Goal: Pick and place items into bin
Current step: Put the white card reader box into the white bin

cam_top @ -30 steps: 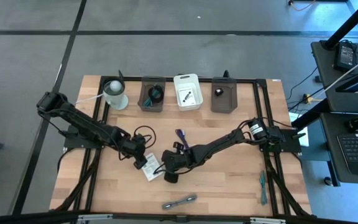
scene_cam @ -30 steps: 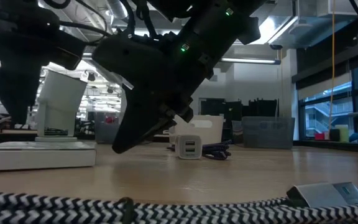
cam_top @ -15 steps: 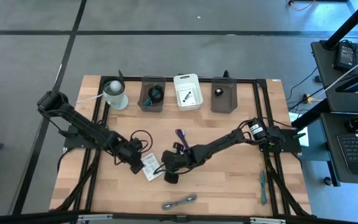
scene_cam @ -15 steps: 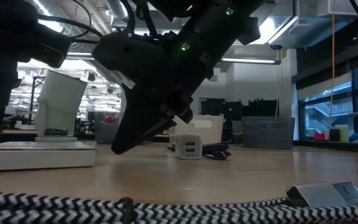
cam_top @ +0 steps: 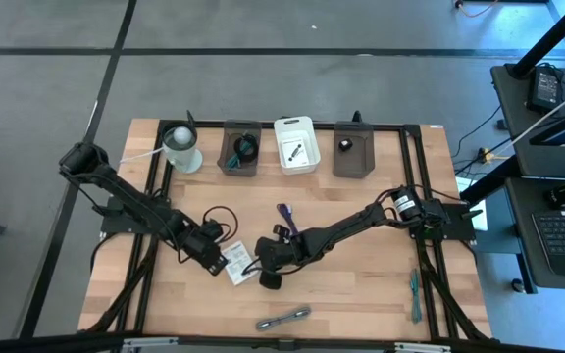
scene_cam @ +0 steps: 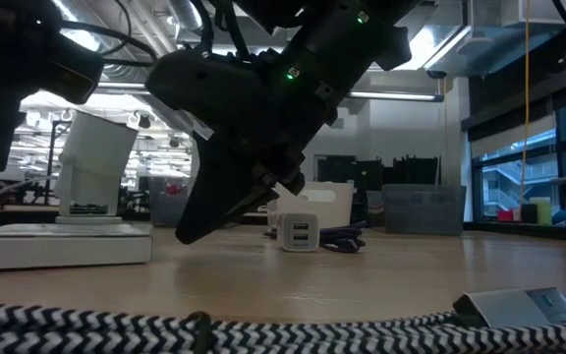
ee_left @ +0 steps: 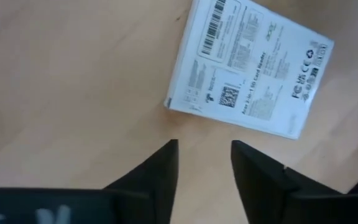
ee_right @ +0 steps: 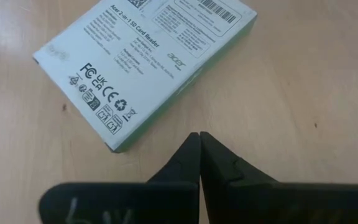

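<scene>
The left gripper [ee_left: 204, 163] is slightly parted and empty; the white box [ee_left: 251, 76] lies just ahead of its jaws. The right gripper [ee_right: 200, 155] is pressed closed, empty; the box sits just beyond its tips.

White box [ee_right: 143, 65] printed black, green-edged, on pale wood table [ee_right: 291, 112].

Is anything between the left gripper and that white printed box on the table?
Nothing visible. In the left wrist view only bare wood lies between the left gripper and the white printed box. The right gripper sits on the box's far side, fingers shut, not in the left gripper's path.
</scene>
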You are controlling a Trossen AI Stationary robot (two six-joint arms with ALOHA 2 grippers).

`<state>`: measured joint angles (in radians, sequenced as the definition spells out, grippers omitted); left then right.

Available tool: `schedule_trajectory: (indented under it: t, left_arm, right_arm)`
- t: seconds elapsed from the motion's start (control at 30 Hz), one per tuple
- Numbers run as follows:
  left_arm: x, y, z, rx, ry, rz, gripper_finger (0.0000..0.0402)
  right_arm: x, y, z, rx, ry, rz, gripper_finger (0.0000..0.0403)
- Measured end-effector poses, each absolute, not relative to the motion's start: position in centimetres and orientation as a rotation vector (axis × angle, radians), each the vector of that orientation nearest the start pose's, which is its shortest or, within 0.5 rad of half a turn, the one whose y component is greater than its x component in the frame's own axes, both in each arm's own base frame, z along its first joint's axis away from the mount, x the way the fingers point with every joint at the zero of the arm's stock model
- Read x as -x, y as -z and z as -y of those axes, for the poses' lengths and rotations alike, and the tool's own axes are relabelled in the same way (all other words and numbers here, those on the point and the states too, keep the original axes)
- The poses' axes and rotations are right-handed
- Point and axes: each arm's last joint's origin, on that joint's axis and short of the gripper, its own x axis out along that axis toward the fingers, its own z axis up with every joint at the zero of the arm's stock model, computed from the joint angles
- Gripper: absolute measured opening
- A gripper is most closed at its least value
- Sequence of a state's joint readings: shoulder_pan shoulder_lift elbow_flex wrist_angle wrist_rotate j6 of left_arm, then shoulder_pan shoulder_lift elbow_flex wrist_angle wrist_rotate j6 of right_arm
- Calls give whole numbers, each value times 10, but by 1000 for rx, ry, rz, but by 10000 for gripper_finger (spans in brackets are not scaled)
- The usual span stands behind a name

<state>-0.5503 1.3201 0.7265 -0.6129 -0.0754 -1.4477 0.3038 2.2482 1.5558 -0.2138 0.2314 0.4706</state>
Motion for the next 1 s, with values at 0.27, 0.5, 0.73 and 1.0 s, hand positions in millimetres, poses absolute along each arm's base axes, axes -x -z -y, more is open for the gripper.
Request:
schedule_trajectory:
  t: [0.27,0.5,0.73,1.0]
  left_arm:
    - [-194,-184,123,925,-437,-1155,95]
    - [-196,-185,124,937,-424,-1130,70]
    - [-201,-188,127,933,-360,-1079,23]
    - [-203,-187,125,827,-350,-1030,3]
  right_arm:
    - [-452,-123,-135,-200,138,-865,4]
    - [-452,-123,-135,-201,138,-865,4]
    - [-452,-123,-136,-240,112,-876,4]
    - [-453,-124,-135,-272,117,-873,4]
